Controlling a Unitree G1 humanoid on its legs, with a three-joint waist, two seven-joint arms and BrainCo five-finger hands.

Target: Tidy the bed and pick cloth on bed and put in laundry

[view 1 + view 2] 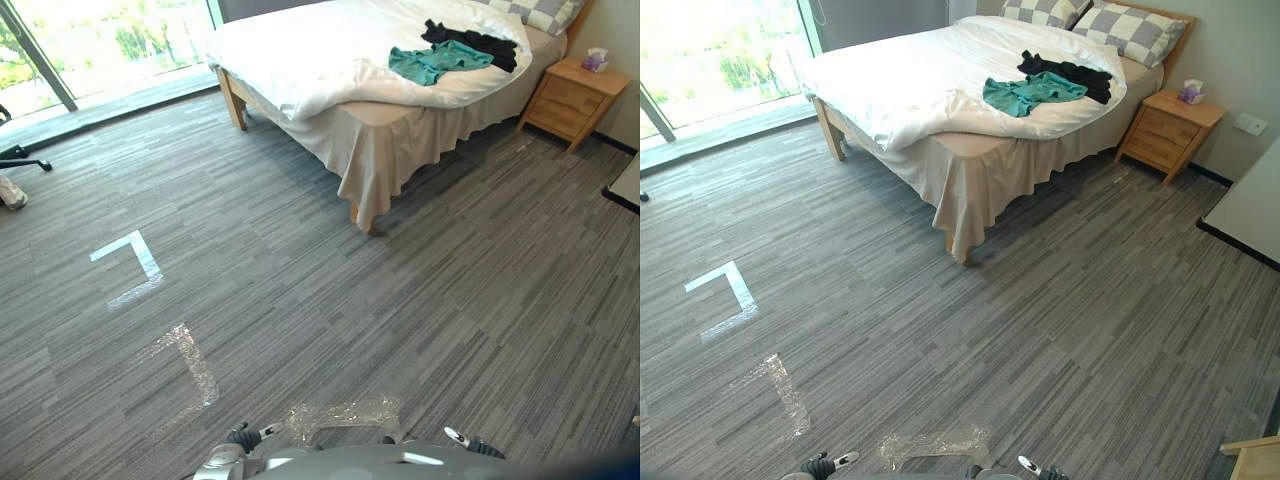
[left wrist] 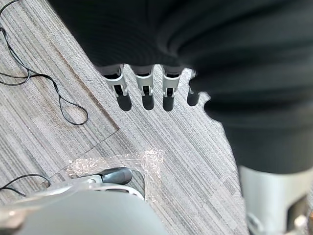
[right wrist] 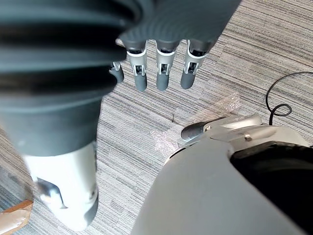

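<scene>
A teal cloth (image 1: 435, 60) lies crumpled on the white duvet (image 1: 320, 50) of the bed (image 1: 380, 130), near the pillow end. A black cloth (image 1: 475, 42) lies right behind it, touching it. The bed stands a few steps away across the grey carpet. My left hand (image 2: 144, 90) hangs over the carpet with straight fingers and holds nothing. My right hand (image 3: 164, 73) hangs the same way over the floor, fingers straight and empty.
Checked pillows (image 1: 1120, 30) rest at the head of the bed. A wooden nightstand (image 1: 1165, 130) with a tissue box (image 1: 1190, 92) stands beside it. A white wall corner (image 1: 1250, 215) is at the right. Tape marks (image 1: 130, 255) lie on the carpet; a glass door (image 1: 100, 40) is at the far left.
</scene>
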